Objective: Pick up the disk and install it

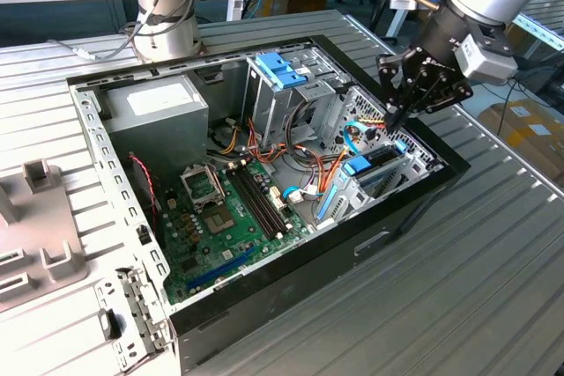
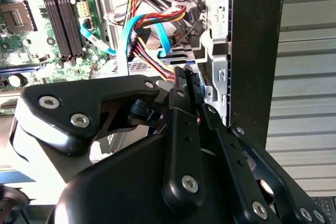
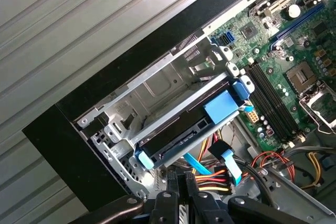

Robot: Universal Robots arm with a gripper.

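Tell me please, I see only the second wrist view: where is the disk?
Observer: In the first wrist view the disk sits in the metal bay, beside the case wall.
Operator: Does the pincer touch it?
Observer: It seems not; in the exterior view the pincer hangs above it, apart.
Operator: How is the disk turned?
Observer: Its blue tab faces the green board.

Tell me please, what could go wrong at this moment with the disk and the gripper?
1. The disk sits in its bay at the case edge, one blue rail end at the bay mouth; it may not be fully seated.
2. Orange, red and blue cables lie right next to the gripper; its closed jaws could snag one.
3. The metal cage is close, so a sideways move might strike it.
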